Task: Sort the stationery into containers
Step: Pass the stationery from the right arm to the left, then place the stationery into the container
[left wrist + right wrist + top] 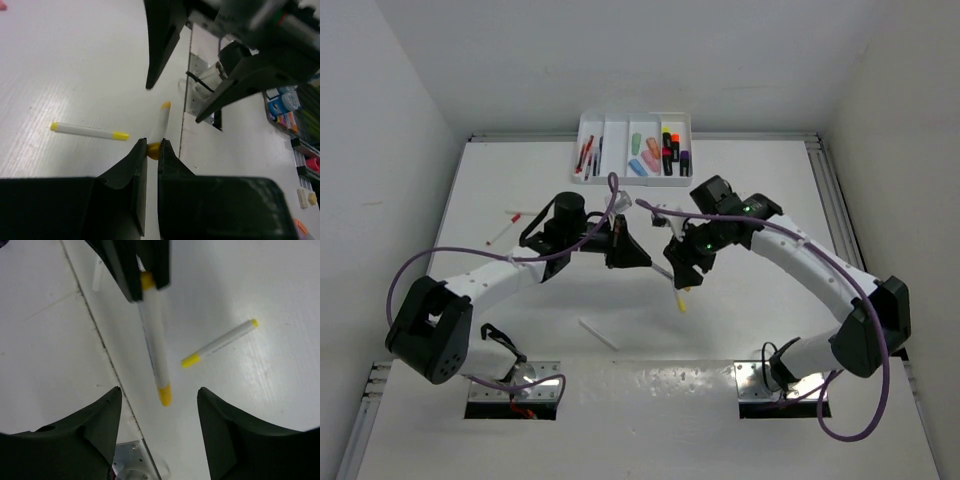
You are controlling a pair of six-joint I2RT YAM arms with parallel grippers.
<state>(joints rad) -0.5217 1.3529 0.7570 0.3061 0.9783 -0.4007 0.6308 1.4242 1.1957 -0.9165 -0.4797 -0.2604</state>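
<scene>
the left gripper (pixel 152 146) pinches the yellow end of a white pen (pixel 160 122), that cap half hidden in its grip, while the right gripper (pixel 159 392) stands spread either side of the pen's free end.

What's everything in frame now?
tray: 1, white, four compartments, table's far edge
tray pens: few, red and dark, leftmost compartment
tray highlighters: several, blue, green, orange, yellow-black, purple, two rightmost compartments
held pen: 1, white with yellow ends, in left end effector
loose pen: 1, white with yellow ends, on table nearby
red pens: seemingly 2, red-white, table's left
white pen: 1, white, table's near side
cables: several, purple, along both arms
base plates: 2, silver, near edge
left end effector: 1, black, shut on held pen
right end effector: 1, black, open
</scene>
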